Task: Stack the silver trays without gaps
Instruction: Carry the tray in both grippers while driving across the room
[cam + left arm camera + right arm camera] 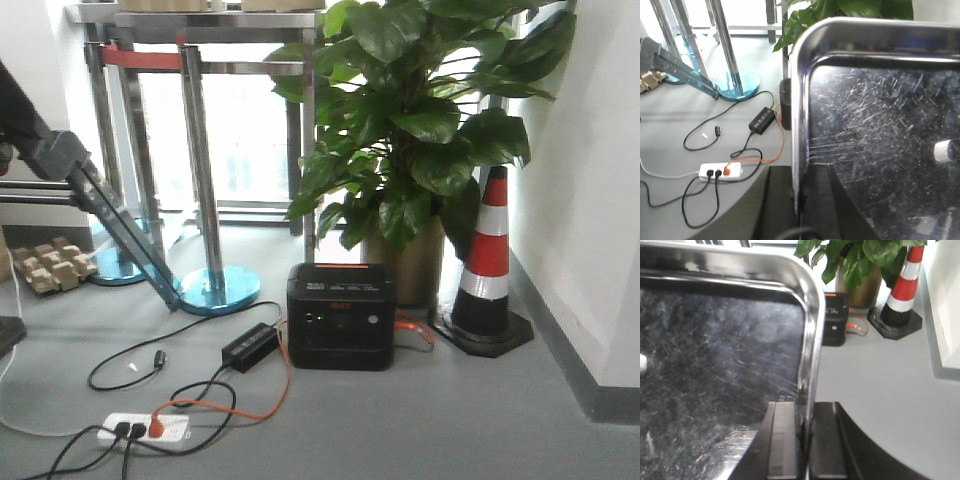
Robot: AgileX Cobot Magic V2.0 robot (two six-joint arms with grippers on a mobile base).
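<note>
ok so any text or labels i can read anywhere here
No text here can be read.
On the power station: a small reddish mark and a panel on the front, too blurred to read.
On the tray, cone and power strip: no writing shows.

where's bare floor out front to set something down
Bare grey floor lies right of the black power station, in front of the traffic cone, up to the skirting. A smaller patch sits between the egg carton and the power strip. Crowded around the strip, adapter and stanchion bases.
</note>
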